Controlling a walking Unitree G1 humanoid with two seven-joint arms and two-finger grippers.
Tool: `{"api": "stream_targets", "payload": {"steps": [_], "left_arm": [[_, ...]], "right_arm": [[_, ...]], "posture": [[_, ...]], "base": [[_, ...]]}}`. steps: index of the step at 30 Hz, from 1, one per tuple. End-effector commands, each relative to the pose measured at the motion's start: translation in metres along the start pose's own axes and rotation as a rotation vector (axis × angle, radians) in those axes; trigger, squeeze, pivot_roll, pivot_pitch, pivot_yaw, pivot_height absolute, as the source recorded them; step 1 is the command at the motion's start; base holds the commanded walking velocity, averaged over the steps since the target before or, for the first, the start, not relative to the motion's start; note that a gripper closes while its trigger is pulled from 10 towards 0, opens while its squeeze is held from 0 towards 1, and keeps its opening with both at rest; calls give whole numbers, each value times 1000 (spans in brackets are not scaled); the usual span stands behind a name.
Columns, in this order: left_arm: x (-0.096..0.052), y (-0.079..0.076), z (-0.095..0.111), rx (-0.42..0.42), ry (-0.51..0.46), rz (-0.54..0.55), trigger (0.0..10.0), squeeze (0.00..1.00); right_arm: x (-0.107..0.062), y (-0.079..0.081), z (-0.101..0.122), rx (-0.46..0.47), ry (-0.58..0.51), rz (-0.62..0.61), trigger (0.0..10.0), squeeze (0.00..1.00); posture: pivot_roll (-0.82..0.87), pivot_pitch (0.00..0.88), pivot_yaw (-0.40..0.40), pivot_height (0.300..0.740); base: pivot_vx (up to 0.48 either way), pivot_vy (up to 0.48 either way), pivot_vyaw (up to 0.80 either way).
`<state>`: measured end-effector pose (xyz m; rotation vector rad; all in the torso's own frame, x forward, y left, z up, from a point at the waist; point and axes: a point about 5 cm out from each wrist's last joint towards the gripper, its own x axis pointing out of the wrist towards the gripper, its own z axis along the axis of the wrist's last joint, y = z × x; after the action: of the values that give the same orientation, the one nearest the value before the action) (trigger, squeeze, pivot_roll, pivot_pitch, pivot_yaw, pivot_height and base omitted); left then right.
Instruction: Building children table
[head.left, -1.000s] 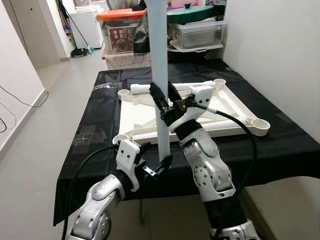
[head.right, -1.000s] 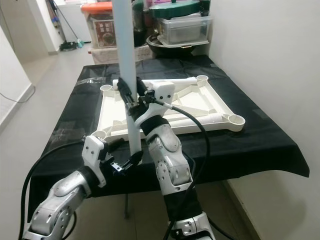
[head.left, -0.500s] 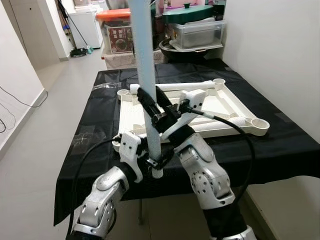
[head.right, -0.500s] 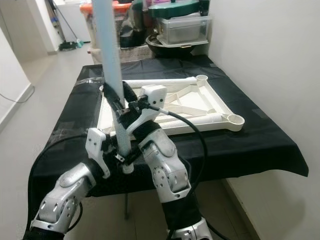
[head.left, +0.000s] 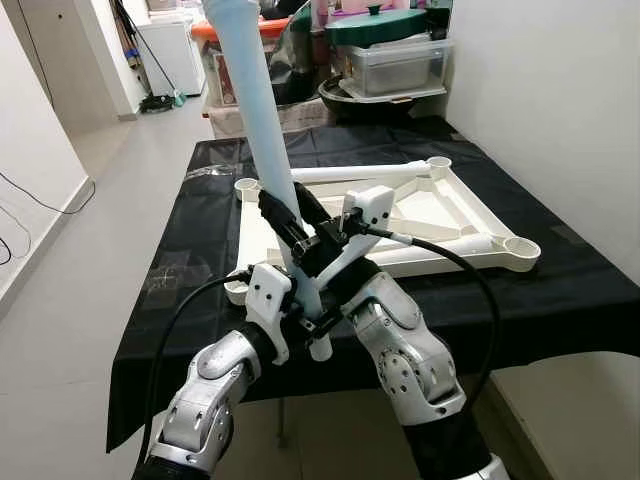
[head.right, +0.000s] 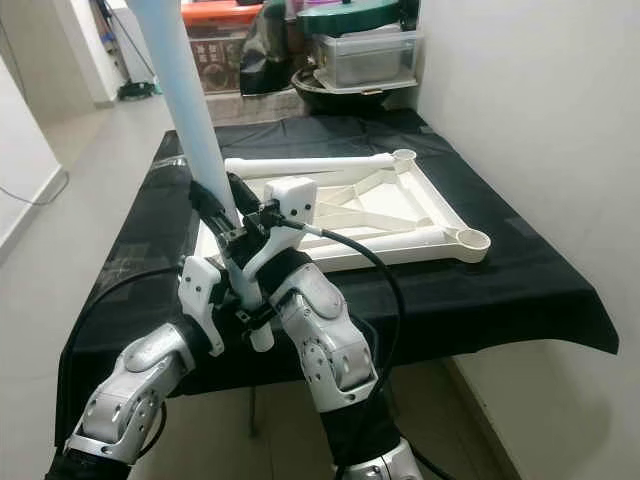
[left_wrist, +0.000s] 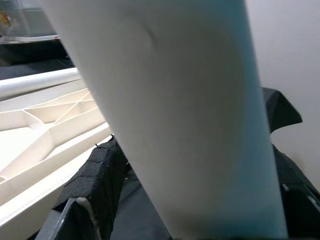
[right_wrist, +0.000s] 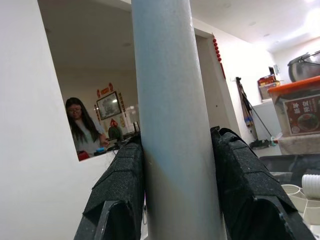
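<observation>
The robot stood before a table covered with a black cloth (head.left: 560, 290). On the cloth lay the white tabletop (head.left: 450, 215), turned upside down, so that its ribs and the round sockets at its corners faced up. One white leg (head.left: 340, 173) lay along its far edge.

The robot held a second leg (head.left: 262, 130), a long pale blue tube, in front of the near edge of the table. This leg was tilted, with its top leaning to the robot's left and away, and its lower end was just below the table's edge, near the near-left corner of the tabletop.

The right gripper (head.left: 284, 214) was closed on the blue leg at about its lower third; in the right wrist view the two black fingers (right_wrist: 120, 185) pressed against the tube from both sides. The left gripper (head.left: 312, 322) was at the lower end of the same leg and was open around it there, and in the left wrist view the tube stood close before the camera, between the black pads (left_wrist: 97, 172).

Behind the table there were storage boxes, one with an orange lid (head.left: 215, 30) and one with a green lid (head.left: 385, 25). In the right wrist view a person (right_wrist: 82, 130) was visible through an opening in the wall.
</observation>
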<state>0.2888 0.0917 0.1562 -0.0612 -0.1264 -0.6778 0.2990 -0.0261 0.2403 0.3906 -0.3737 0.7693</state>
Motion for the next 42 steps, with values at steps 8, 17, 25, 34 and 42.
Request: {"api": "stream_targets", "payload": {"steps": [8, 17, 25, 34, 42], "left_arm": [[-19, 28, -6, 4, 7, 187, 0, 0], [-17, 24, -6, -10, 17, 198, 10000, 0], [-19, 20, 0, 20, -31, 205, 0, 0], [-21, 24, -1, 33, -23, 217, 0, 0], [-34, 51, 1, 146, 31, 350, 10000, 0]], "right_arm": [[-1, -3, 2, 52, -49, -67, 10000, 0], [0, -7, 0, 35, -38, -86, 10000, 0], [0, -9, 0, 24, -36, -105, 10000, 0], [0, -10, 0, 22, -36, -106, 10000, 0], [1, -11, -2, -4, -20, -121, 10000, 0]], "posture": [[-49, 0, 40, 740], [-49, 0, 40, 740], [-44, 0, 44, 740], [-46, 0, 41, 740], [-44, 0, 44, 740]], "base": [[0, 0, 0], [0, 0, 0], [0, 0, 0], [0, 0, 0], [0, 0, 0]]}}
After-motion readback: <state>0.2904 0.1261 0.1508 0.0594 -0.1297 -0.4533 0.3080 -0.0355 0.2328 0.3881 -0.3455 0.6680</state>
